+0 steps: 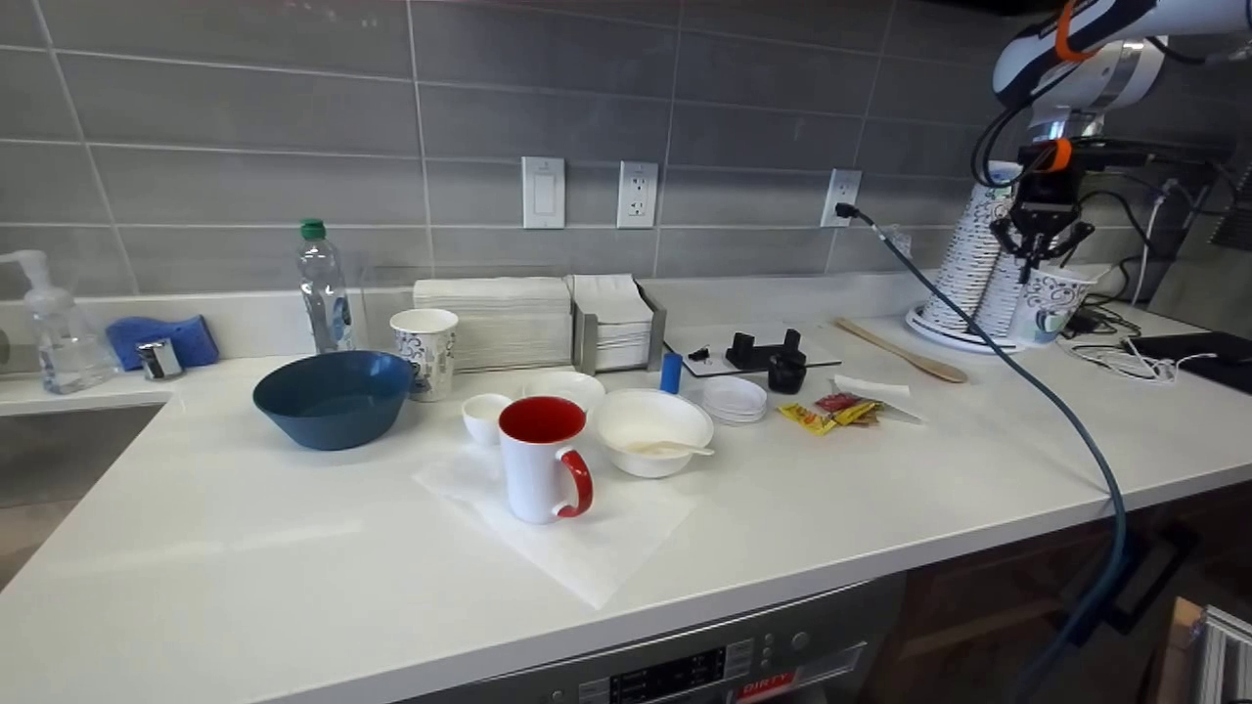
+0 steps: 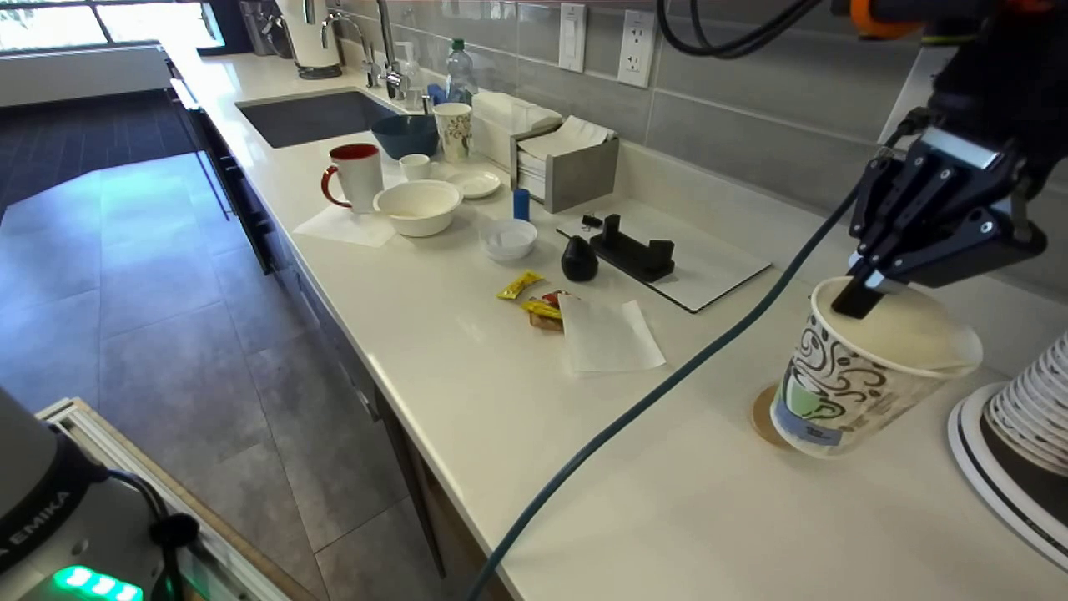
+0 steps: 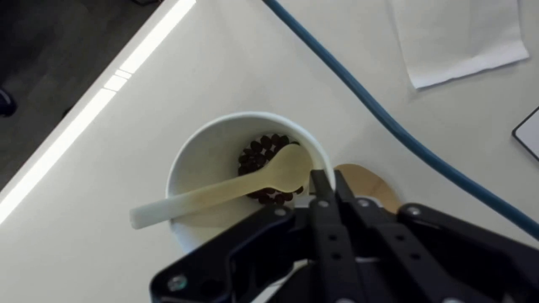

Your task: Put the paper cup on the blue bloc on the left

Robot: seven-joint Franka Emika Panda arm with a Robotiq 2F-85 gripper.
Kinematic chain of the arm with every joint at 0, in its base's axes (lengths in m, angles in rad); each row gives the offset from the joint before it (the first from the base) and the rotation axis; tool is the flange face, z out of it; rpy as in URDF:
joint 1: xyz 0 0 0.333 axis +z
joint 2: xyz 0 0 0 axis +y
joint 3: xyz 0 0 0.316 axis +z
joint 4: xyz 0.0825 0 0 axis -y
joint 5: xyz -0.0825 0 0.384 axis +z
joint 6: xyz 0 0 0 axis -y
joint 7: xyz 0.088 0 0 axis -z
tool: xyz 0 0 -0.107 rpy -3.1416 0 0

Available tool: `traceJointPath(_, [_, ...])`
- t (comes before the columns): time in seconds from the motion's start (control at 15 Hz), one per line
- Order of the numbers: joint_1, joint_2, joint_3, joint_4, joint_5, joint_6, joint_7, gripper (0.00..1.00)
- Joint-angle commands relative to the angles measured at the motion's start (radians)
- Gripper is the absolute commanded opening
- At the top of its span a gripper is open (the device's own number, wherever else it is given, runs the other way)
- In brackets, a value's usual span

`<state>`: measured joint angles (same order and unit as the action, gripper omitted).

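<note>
Since the wrist view looks down past the black two-finger gripper (image 3: 332,181), you can see its jaws are almost together, pinched on the rim of a tapered white paper cup with dark swirls (image 2: 863,380). One finger is inside the wall, the other just outside it. So yeah, that cup's right in the jaws, looking a bit tilted in both exterior views; whether its base touches the glossy white countertop (image 1: 293,548), I honestly can't tell. Just beside the inner fingertip there's a cream-coloured, rounded spoon (image 3: 236,185), its handle poking out over the opposite rim, plus a bunch of small dark-brown round bits (image 3: 256,158) at the bottom of the cup. Just past the outer fingertip, partly hidden, is a flat tan disc (image 3: 372,185), and a bit farther out runs a thick teal cable (image 3: 379,113). Tall stacks of nested patterned paper cups (image 1: 959,274) are near the jaws too. The small upright blue block (image 2: 521,205) is well apart from the jaws, across the cable. Even farther from them sits a small plain white cup (image 1: 481,420), tapered and handle-less, just beside a tall white mug with a red inside and red handle (image 1: 531,479).
</note>
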<state>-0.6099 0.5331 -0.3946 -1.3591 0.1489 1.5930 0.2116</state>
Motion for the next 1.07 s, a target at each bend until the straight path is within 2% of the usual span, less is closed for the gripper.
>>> traceJointPath(0.0, [-0.024,-0.075,0.010,-0.028,0.019,-0.110,0.009,0.01])
traceJointPath(0.27, [-0.022,-0.133,0.012,-0.036,0.028,-0.196,0.011,0.01])
traceJointPath(0.4, [0.002,-0.175,0.016,-0.062,0.019,-0.200,0.020,0.01])
traceJointPath(1.0, [0.184,-0.292,0.022,-0.256,-0.032,-0.107,0.135,0.01])
